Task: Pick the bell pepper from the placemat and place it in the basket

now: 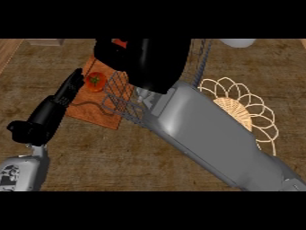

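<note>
On one placemat (92, 110), one bell pepper (94, 81) beside the open, empty-fingered left robot hand (67, 92).

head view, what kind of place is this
Probably a kitchen counter: a brown countertop holds an orange placemat with a red bell pepper on it, a wire basket and a woven trivet.

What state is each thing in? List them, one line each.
bell pepper: lying on the placemat, not held.
placemat: flat on the counter, partly covered.
basket: on the counter, partly hidden by the right forearm.
left hand: open, fingers straight, beside the bell pepper.
right hand: above the placemat, fingers hidden.
</note>
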Robot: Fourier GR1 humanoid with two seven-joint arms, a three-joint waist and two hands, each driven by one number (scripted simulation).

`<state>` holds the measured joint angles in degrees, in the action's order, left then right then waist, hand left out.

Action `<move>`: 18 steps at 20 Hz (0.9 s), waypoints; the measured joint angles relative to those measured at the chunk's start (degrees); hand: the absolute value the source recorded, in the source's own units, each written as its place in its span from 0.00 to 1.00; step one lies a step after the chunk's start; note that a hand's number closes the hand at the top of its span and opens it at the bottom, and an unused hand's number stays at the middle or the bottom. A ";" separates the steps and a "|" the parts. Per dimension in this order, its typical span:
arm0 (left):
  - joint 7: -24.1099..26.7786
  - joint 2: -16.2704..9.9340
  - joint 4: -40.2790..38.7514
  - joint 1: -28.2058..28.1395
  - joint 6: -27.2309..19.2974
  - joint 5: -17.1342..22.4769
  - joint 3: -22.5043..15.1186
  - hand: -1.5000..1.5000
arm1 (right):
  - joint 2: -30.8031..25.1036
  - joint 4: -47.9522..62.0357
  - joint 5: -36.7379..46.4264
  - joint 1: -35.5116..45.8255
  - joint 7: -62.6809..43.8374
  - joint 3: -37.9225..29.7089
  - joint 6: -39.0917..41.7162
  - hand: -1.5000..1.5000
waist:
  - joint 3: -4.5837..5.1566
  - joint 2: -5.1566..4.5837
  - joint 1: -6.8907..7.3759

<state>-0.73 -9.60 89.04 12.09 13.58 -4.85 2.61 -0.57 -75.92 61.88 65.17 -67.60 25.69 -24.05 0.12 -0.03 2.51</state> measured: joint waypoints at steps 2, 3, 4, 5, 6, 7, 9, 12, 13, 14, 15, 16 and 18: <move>-0.37 -0.15 0.52 -0.11 0.02 0.28 0.37 0.50 | 0.04 1.97 -0.91 -0.18 0.70 -0.96 -0.91 1.00 | -0.02 -0.02 -0.28; -0.24 -0.31 0.44 -0.28 0.15 0.50 0.65 0.50 | 0.06 2.61 -1.39 -1.03 1.26 -1.00 -1.58 1.00 | -0.04 -0.04 -0.46; -0.71 0.07 0.57 0.05 -0.24 0.33 0.46 0.50 | 0.08 3.53 -2.13 -1.05 1.59 -1.15 -2.07 1.00 | -0.05 -0.07 -0.58; -0.59 -0.10 0.79 -0.24 -0.19 0.31 0.57 0.50 | 0.11 4.19 -2.55 -1.26 1.95 -1.55 -2.44 1.00 | -0.05 -0.05 -0.74; -0.40 -0.26 1.12 -0.84 0.09 0.46 0.65 0.50 | 0.13 5.02 -2.88 -1.35 2.42 -1.98 -2.99 1.00 | -0.06 -0.05 -0.83; -0.04 -0.33 0.85 -0.90 0.10 0.43 0.79 0.50 | 0.15 5.88 -3.20 -1.93 3.04 -2.02 -3.80 1.00 | -0.06 -0.06 -0.96; -0.03 0.06 1.03 -1.29 -0.14 0.24 0.54 0.50 | 0.18 7.91 -3.06 -3.12 4.77 -2.91 -5.89 1.00 | -0.07 -0.09 -1.16; 0.31 -0.92 0.43 -0.98 0.64 0.95 1.70 0.50 | 0.14 9.72 -1.88 -4.57 6.62 -3.17 -8.37 1.00 | -0.09 -0.09 -1.48; 0.12 -0.72 0.68 -0.89 0.33 0.72 1.57 0.50 | 0.17 10.78 -1.47 -5.58 7.68 -3.03 -9.87 1.00 | -0.08 -0.09 -1.50; -0.36 -0.54 1.53 -1.51 0.31 0.68 1.31 0.50 | 0.21 11.51 -0.93 -6.24 8.33 -3.24 -10.71 1.00 | -0.09 -0.08 -1.55; -1.10 -0.42 1.47 -0.82 0.24 0.72 1.26 0.50 | 0.23 12.79 -0.69 -6.39 8.98 -3.34 -11.71 1.00 | -0.10 -0.09 -1.58; -0.81 -0.50 1.05 -0.57 0.21 0.61 1.42 0.50 | 0.25 14.08 -0.67 -6.18 9.60 -3.61 -12.60 1.00 | -0.10 -0.11 -1.61; -0.96 0.08 0.92 -0.47 -0.26 0.30 1.10 0.50 | 0.30 15.00 0.87 -6.71 9.96 -4.96 -13.91 1.00 | -0.10 -0.09 -1.79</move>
<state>-1.68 -9.51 89.96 11.62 13.32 -4.55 3.72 -0.27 -60.92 62.75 58.46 -57.65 20.73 -37.97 0.02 -0.12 0.71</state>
